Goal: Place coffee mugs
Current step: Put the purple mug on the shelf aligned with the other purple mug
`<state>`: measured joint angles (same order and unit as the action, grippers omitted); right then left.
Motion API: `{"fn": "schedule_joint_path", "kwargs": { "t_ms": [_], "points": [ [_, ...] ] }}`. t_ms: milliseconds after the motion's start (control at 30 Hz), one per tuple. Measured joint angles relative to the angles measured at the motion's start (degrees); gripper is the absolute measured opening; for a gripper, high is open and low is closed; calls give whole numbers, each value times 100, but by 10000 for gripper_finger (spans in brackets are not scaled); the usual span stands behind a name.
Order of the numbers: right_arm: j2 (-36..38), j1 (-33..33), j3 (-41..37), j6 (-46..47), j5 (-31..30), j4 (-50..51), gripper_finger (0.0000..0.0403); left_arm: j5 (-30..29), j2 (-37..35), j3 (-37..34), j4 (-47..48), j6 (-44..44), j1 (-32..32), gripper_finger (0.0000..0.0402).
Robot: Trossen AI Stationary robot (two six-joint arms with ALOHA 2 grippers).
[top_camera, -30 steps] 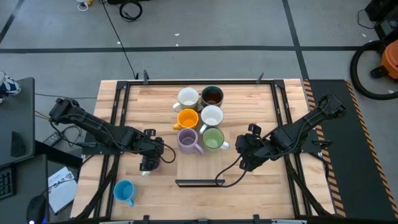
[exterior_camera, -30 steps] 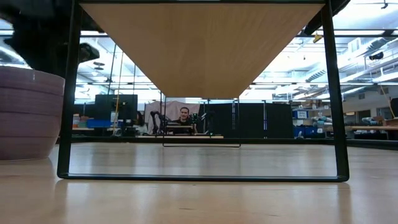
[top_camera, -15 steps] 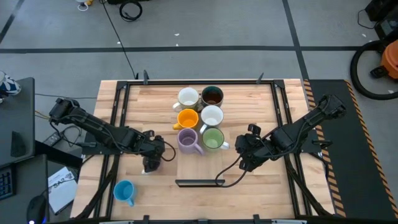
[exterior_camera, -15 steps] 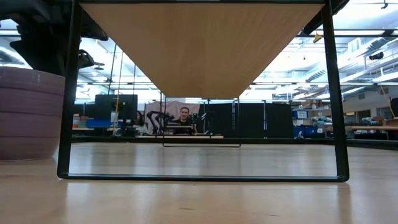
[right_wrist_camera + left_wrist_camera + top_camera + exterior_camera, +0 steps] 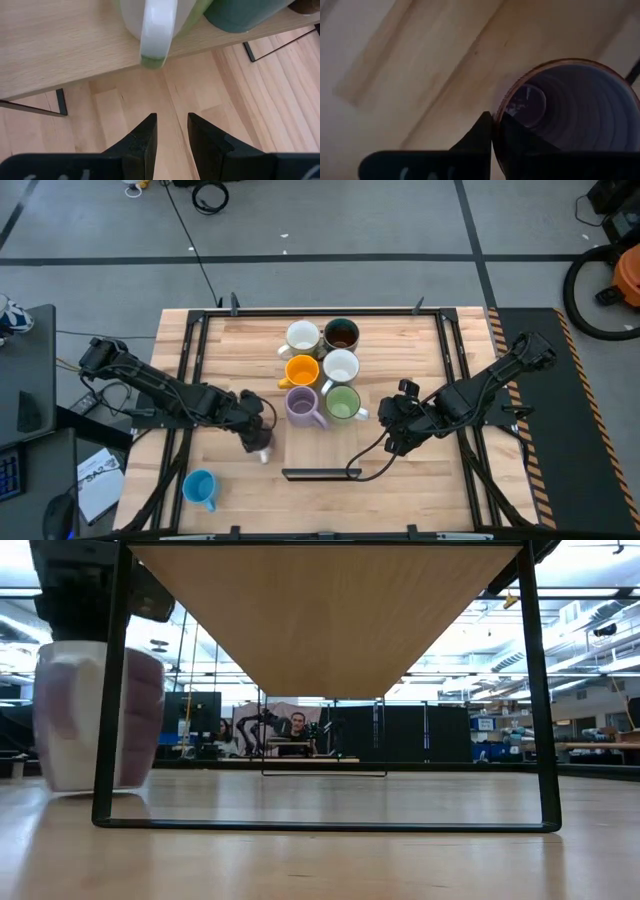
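Observation:
My left gripper (image 5: 258, 444) is shut on a lavender mug (image 5: 100, 715) left of the table's middle, near the front. The left wrist view looks down into that mug (image 5: 570, 110). Six mugs stand grouped mid-table: white (image 5: 302, 337), dark (image 5: 341, 334), orange (image 5: 301, 370), white (image 5: 340, 366), lavender (image 5: 302, 407) and green (image 5: 343, 403). A light blue mug (image 5: 200, 488) stands alone at the near left. My right gripper (image 5: 392, 442) waits open to the right of the group, below the green mug's white handle (image 5: 156, 35). My left gripper pinches the lavender mug's rim (image 5: 496, 107), one finger inside the mug and one outside. The fingers come from above, pointing down. The mug hangs upright, mouth up; whether its base touches the table or is just above it, I cannot tell.
A raised wooden board on a black frame (image 5: 110, 740) spans the middle; the green mug (image 5: 150, 10) and a dark mug (image 5: 240, 12) stand at its edge. A black bar (image 5: 320, 473) lies near the table's front edge. Bare wood lies in front of the mugs.
My left gripper has shut on the lavender mug's rim. In the low view the mug has moved in from the picture's left edge, fully into view.

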<state>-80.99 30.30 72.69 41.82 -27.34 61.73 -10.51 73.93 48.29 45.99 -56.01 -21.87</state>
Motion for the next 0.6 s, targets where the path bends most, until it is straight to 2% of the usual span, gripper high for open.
{"fn": "schedule_joint_path", "kwargs": {
  "t_ms": [100, 200, 400, 600],
  "points": [
    [0, 1, 0, 0, 0, 0, 114, 46, 0, 0, 57, -902, 0, 24],
    [0, 0, 0, 0, -1, 0, 114, 252, -4, 0, 138, -1358, 0, 23],
    [0, 1, 0, 0, -2, 1, 114, 733, -52, 112, 279, -1545, -33, 21],
    [0, 0, 0, 0, -2, 2, 114, 818, -52, 870, 1041, -1566, -87, 21]
  ]
}}
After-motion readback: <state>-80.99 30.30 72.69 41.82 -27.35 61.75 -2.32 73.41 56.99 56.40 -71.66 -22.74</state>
